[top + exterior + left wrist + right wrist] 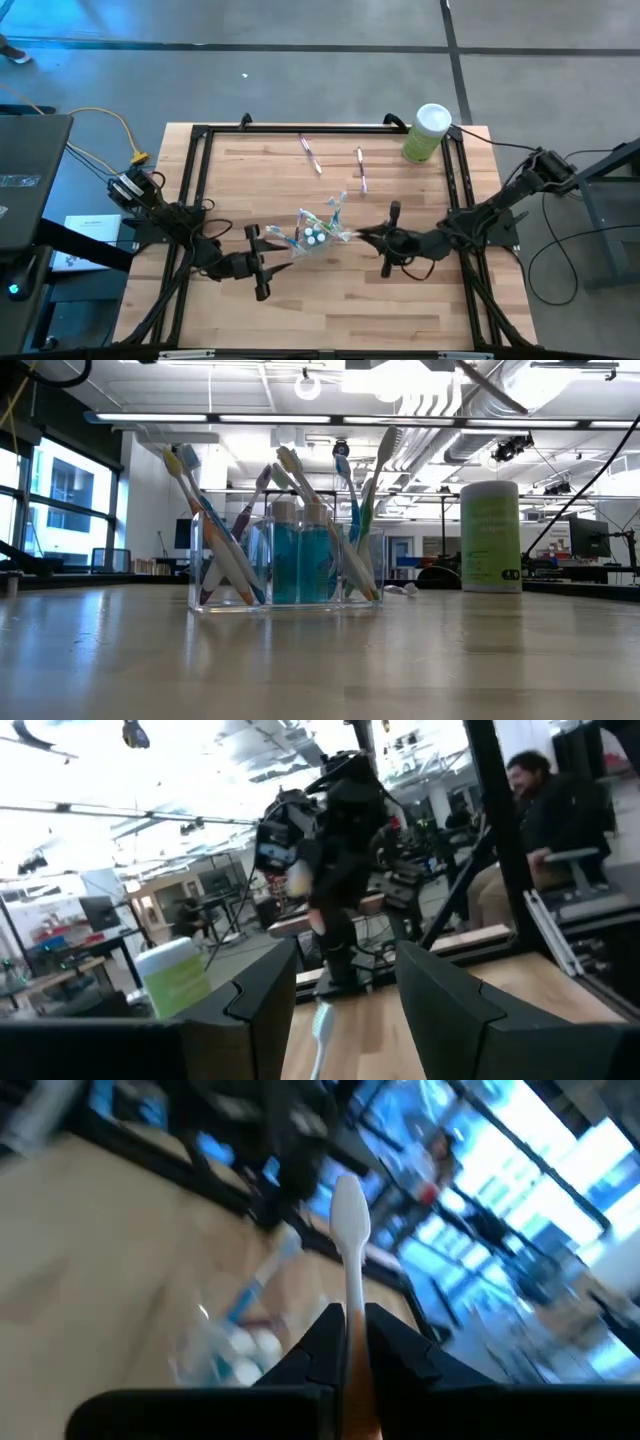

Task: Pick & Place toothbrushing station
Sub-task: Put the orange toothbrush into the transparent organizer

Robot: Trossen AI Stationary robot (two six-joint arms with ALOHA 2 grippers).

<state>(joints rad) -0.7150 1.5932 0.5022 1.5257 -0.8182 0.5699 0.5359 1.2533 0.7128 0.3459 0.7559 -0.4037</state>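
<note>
Basically, right gripper is clamped on a white toothbrush beside the clear holder; left gripper hangs parted.

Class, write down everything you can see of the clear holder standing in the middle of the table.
The clear holder is a see-through, plastic-looking box with upright walls, standing level on the wooden table. Inside stand small bottles of teal liquid with pale caps, and multicoloured toothbrushes lean out over its rim. In the high view it sits between both grippers.
</note>
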